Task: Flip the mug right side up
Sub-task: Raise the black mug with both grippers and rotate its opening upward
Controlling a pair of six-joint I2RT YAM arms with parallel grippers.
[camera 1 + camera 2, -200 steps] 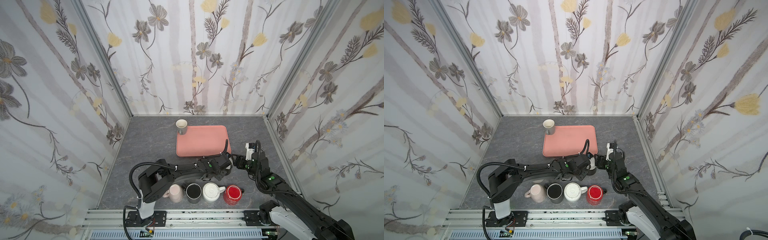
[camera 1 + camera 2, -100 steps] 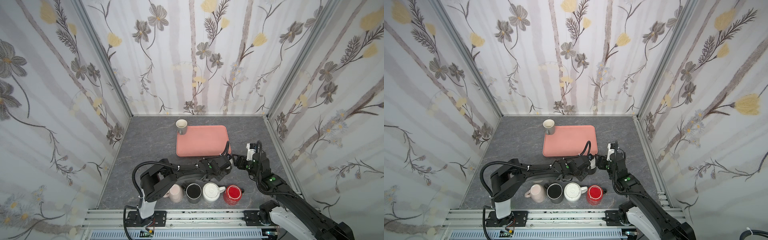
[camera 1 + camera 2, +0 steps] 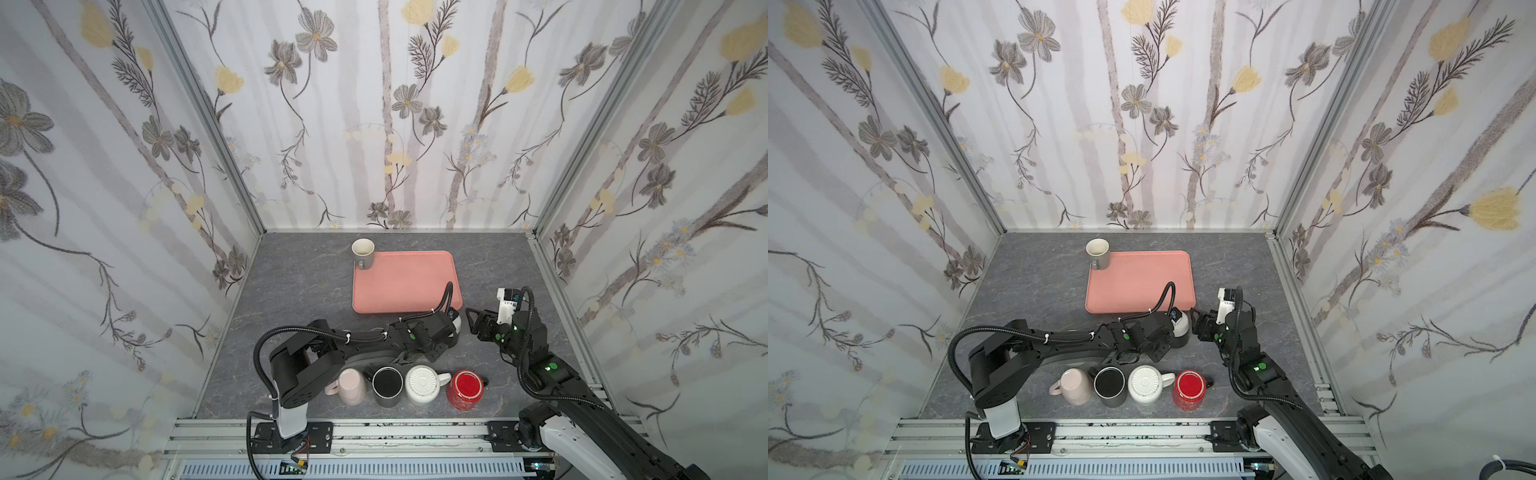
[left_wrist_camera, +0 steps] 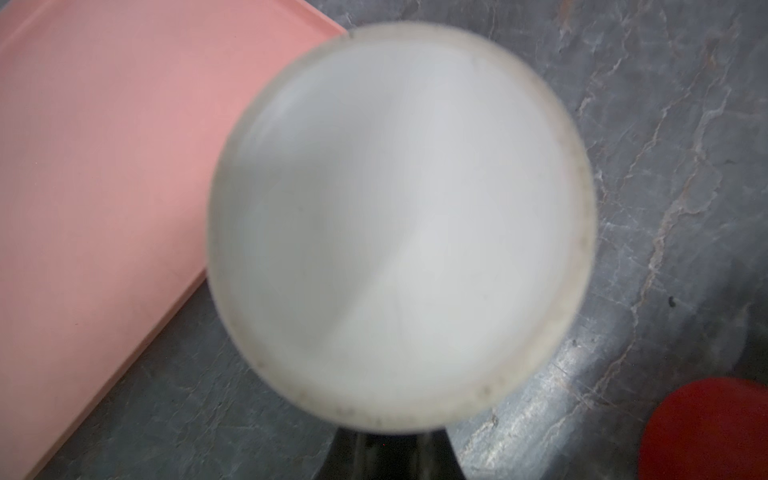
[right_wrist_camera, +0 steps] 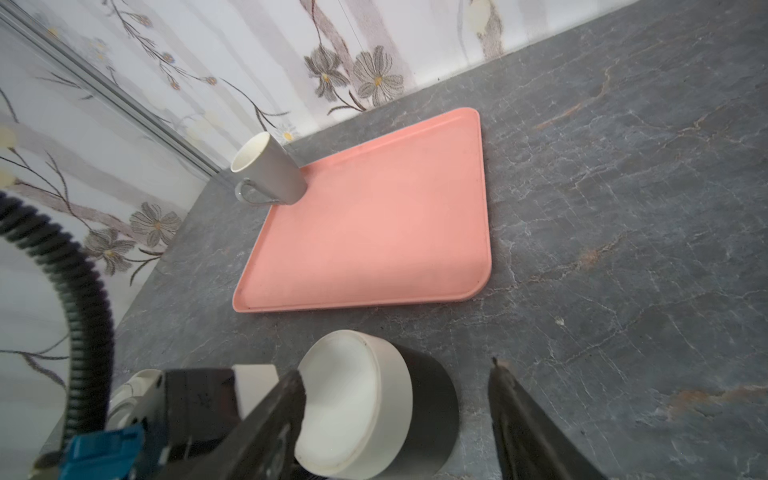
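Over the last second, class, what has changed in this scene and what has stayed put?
The left gripper closed at the upturned mug, seemingly on its handle; the mug has not lifted. The right gripper stays open right by it. The tray, the grey mug on it and the four front mugs are unchanged.

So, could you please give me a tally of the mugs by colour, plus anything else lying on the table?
pink mug: 1
black mug: 1
white mug: 1
red mug: 1
grey mug: 1
black mug with white base: 1
pink tray: 1
mug mostly hidden behind the left arm: 1
Total: 8
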